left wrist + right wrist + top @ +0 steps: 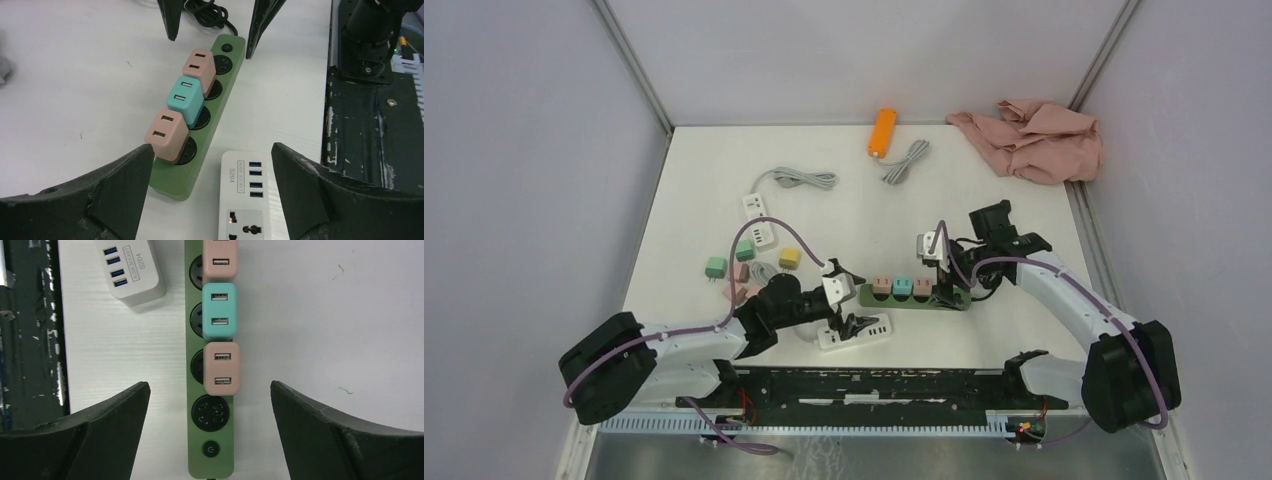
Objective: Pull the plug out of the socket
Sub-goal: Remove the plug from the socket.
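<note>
Left gripper [211, 150] stands wide apart and empty at one end of the green power strip [234, 95], a finger just beside the pink plug [167, 134], whose ports face up. Right gripper [209, 385], equally spread and empty, sits over the far end; the strip runs lengthwise between them.

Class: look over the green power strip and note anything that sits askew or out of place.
The three adapters on the green power strip sit off-centre. They overhang one long edge, so part of each round socket beneath shows. Otherwise they form a straight row, and nothing looks damaged.
</note>
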Available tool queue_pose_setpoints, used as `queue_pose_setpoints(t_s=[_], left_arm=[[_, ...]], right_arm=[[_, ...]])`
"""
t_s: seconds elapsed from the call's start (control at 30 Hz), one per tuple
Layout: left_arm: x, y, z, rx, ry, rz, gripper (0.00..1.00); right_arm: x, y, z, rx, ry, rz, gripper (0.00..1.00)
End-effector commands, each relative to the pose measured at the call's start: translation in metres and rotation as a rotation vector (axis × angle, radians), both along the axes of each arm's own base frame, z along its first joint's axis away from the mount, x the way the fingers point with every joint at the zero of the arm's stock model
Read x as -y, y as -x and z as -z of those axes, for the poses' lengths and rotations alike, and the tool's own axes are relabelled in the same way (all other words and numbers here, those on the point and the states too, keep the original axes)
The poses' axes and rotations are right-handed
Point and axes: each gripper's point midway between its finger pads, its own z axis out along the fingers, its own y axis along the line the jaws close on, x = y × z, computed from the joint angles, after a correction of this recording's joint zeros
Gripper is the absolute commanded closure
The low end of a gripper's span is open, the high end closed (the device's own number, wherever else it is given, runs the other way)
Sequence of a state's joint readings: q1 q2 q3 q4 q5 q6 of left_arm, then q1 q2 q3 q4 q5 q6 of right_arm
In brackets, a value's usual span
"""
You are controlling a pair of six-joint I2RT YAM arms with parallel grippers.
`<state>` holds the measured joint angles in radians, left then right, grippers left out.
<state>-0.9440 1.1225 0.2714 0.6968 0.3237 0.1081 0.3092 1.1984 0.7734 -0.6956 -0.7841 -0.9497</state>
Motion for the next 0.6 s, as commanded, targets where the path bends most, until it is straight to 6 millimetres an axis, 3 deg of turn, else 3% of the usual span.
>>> queue_pose_setpoints(t_s=[0.0, 0.3, 0.57], left_arm=[[0.01, -0.013, -0.021, 0.2, 0.03, 0.019, 0.06], [0.023, -0.043, -0.004, 0.22, 0.005, 0.023, 0.1], [0.035, -0.057, 0.005, 0.228, 0.002, 0.047, 0.13]], right_arm=[[-0.01, -0.027, 0.003, 0.134, 0.037, -0.007, 0.04], [-0.025, -0.024, 0.021, 0.114, 0.103, -0.059, 0.25], [-0.023, -0.02, 0.027, 0.091, 0.145, -0.095, 0.62]])
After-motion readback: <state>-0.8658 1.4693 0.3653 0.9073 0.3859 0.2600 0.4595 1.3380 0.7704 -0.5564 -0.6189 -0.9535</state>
